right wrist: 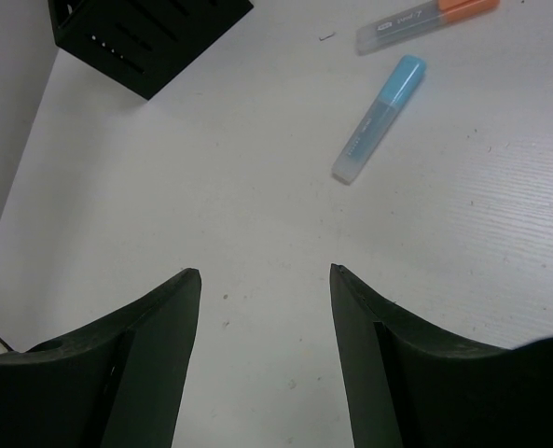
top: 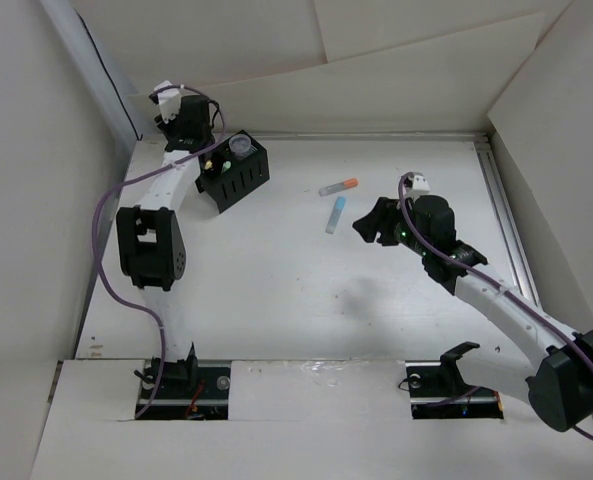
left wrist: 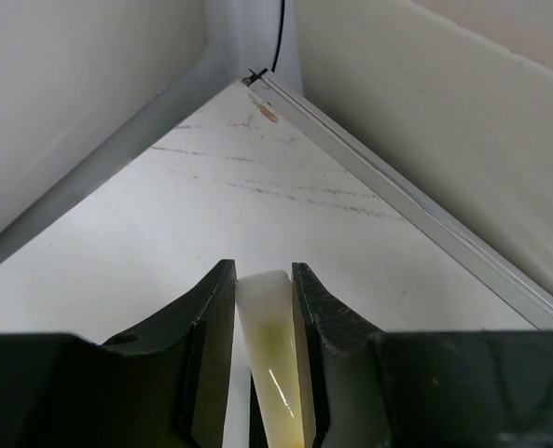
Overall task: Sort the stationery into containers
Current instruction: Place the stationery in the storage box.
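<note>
The left tool [left wrist: 262, 278], clenched on the pale yellowish stick [left wrist: 276, 359], should let go only above the black organiser [top: 242, 181] beside it; the right tool [right wrist: 265, 272] is released.

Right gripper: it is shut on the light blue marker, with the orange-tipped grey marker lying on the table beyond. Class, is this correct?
Not quite. The right wrist view shows the right gripper open and empty; the light blue marker lies loose on the table ahead of it. The orange-tipped grey marker does lie on the table beyond.
</note>
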